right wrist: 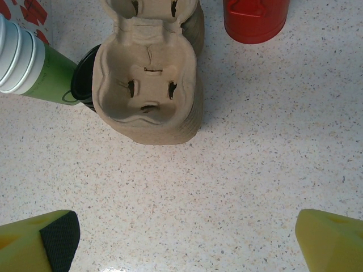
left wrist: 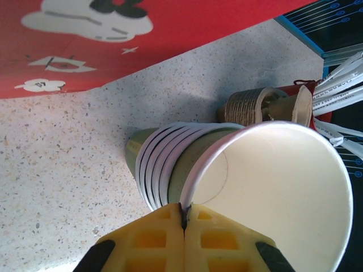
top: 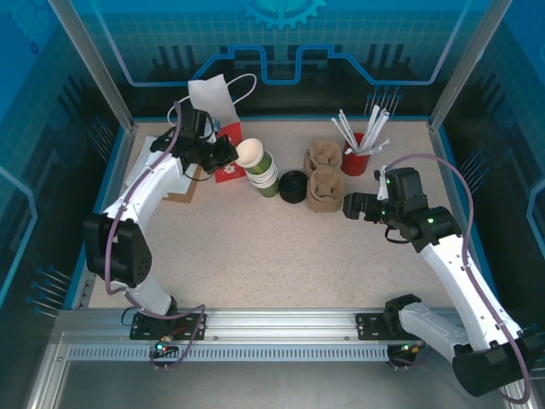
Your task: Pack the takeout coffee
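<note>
Speckled beige on the bench (top: 281, 256). Olive-green with white rims on the stacked cups (top: 267, 177); white inside the top cup (left wrist: 272, 192). Black on the lid (top: 292, 186). Tan on the pulp carriers (top: 324, 189). Red on the straw cup (top: 358, 162).

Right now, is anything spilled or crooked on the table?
Nothing is spilled. The top cup sits crooked: the left gripper pinches its rim and tips it partly out of the cup stack, which itself looks to lean sideways rather than stand straight.
</note>
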Robot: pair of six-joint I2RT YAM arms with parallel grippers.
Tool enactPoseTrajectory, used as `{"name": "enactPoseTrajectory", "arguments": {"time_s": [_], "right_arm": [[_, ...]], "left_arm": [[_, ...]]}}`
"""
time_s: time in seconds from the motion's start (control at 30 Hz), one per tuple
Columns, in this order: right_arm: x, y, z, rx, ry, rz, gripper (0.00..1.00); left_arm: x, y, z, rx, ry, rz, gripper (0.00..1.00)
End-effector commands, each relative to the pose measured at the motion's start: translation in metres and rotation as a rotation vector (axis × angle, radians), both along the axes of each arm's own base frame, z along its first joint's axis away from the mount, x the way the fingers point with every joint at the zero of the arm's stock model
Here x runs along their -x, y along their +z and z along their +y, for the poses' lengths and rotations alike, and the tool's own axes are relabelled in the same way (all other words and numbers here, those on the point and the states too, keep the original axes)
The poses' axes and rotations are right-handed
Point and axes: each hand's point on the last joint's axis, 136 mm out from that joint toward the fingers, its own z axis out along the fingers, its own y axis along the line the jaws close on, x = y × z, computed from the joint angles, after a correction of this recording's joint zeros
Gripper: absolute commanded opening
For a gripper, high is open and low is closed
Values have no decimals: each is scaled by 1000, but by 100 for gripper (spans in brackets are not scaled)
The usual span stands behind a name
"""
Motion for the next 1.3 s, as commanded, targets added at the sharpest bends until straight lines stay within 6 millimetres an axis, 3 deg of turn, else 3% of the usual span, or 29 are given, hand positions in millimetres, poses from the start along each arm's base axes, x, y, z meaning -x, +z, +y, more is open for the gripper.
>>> {"name": "enactPoseTrajectory", "arguments": {"time_s": [0.0, 0.5, 0.73, 0.9, 1.1, 1.27], "right_arm": [[-1, 0, 1, 19, 9, -16, 100], [-1, -6, 0, 34, 13, 2, 100], [-3, -7, 4, 21, 19, 11, 100], [-3, -6, 3, 29, 20, 8, 100], [-3, -10, 10, 9, 45, 24, 100], [-5, -21, 17, 16, 63, 51, 100]], "left_arm": [[4, 9, -1, -56, -34, -5, 5], [8, 53, -8, -49, -62, -83, 4], [6, 57, -9, -53, -74, -88, 3], [12, 84, -3, -73, -62, -157, 3], [42, 131, 9, -93, -51, -256, 2], [90, 131, 11, -124, -75, -255, 1]]}}
